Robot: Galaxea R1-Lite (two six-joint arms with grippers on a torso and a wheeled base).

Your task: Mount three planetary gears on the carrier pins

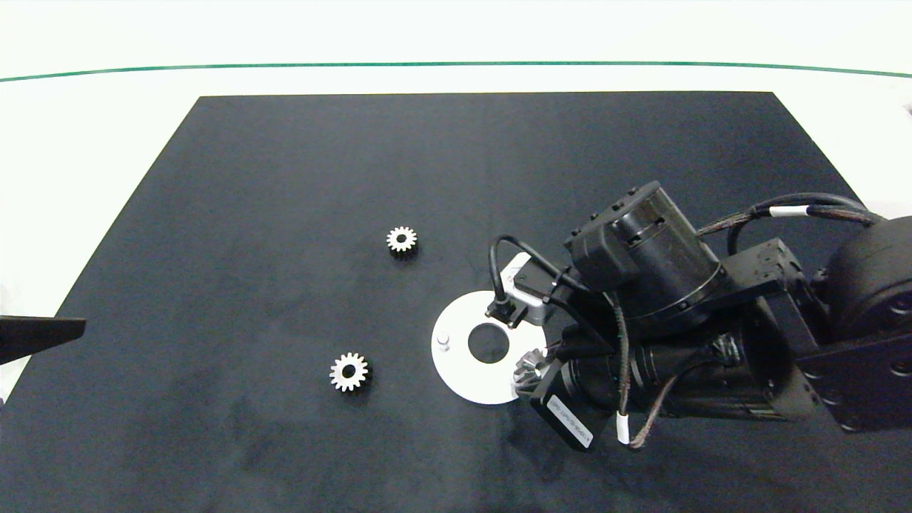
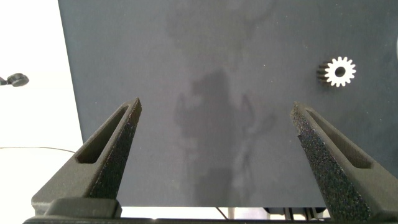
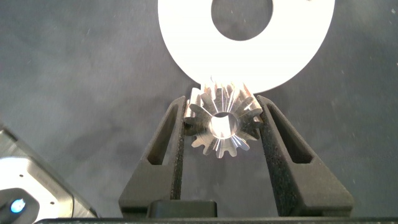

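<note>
A black mat (image 1: 285, 178) covers the white table (image 1: 85, 128). A white label (image 1: 570, 420) on the right arm has writing too small to read. The right tool (image 3: 219, 121) is clamped on one gear (image 3: 221, 124), tipped on its side at the white disc's (image 1: 463, 374) edge, its hole facing the wrist camera. One pin (image 1: 443, 340) stands up on the disc. Two more gears (image 1: 402, 239) (image 1: 349, 371) lie flat on the mat, well apart. The left tool (image 2: 214, 134) hangs wide apart at the mat's left edge.

The black, blocky right arm (image 1: 670, 285) is wrapped in braided cables (image 1: 627, 385) with white tags; dark grey, slotted, textured fingers (image 3: 283, 149) are seen.
</note>
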